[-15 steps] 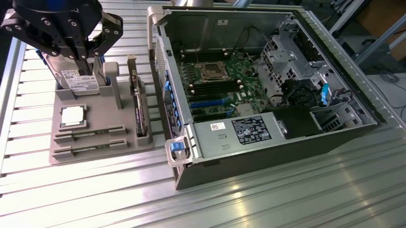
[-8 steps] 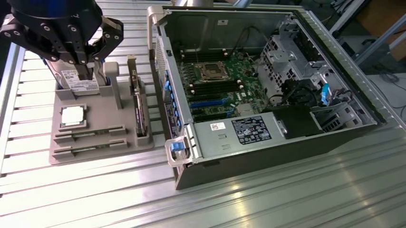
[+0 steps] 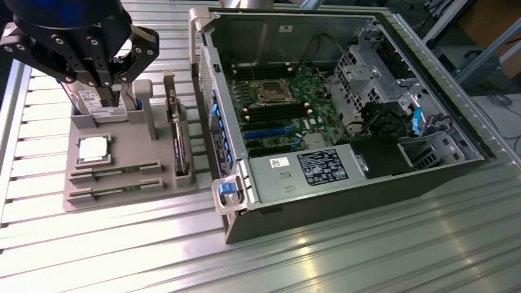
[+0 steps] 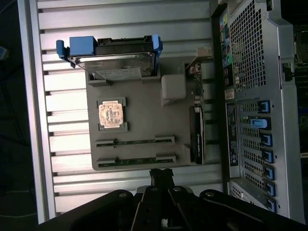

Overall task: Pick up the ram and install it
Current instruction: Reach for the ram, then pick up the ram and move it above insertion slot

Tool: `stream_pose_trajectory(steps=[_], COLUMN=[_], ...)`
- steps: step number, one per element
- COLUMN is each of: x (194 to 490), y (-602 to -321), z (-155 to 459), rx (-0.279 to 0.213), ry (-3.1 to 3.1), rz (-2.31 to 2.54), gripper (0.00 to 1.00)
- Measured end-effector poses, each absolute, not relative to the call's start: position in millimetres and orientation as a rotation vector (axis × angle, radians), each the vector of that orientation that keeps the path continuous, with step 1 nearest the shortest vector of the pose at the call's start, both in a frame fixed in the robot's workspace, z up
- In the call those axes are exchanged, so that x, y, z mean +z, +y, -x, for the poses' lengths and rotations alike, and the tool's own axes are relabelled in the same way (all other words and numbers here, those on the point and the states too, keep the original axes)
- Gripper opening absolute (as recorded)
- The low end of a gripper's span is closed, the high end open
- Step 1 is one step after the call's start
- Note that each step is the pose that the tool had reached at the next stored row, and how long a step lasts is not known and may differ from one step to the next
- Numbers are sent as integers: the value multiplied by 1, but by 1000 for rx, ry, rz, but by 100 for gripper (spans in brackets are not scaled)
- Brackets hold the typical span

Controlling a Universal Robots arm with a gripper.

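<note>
- Overhead, the pincer (image 3: 111,91) (image 4: 161,177) hangs well above the grey tray (image 3: 122,200) (image 4: 144,108), with its dark fingers drawn together and nothing held between them.
- Below the pincer, one ram stick (image 3: 118,171) (image 4: 134,142) lies flat in a slot of the tray, a thin green strip between two grey end blocks.
- Just beside it, the other ram stick (image 3: 114,189) (image 4: 137,160) lies parallel in its own slot, along the tray's edge; the pincer touches neither.
- Also beneath the pincer, a square silver CPU chip (image 3: 94,148) (image 4: 111,114) sits in its seat next to the ram sticks.
- A hard drive (image 3: 97,102) (image 4: 113,65) in a blue carrier stands on edge at the tray's opposite end from the sticks; in the exterior view the pincer's fingers cross in front of it.
- An expansion card (image 3: 177,131) (image 4: 196,134) stands upright along the side of the tray, between the pincer and the computer case (image 3: 350,183) (image 4: 250,96).
- The case lies open on its side, off toward the exterior view's right of the pincer, with its green motherboard (image 3: 285,107) exposed.
- Everything rests on a ribbed metal surface (image 3: 366,244) (image 4: 120,24).
</note>
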State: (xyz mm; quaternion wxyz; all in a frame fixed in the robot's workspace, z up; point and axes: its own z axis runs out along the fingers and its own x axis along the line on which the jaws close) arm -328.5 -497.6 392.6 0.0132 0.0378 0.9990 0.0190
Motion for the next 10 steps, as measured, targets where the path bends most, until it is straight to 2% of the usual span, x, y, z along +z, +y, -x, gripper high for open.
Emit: stream_pose_trajectory(steps=[10], x=[393], y=[-498], z=[329], rx=[60], ry=[3115], rz=[-60], gripper=[11])
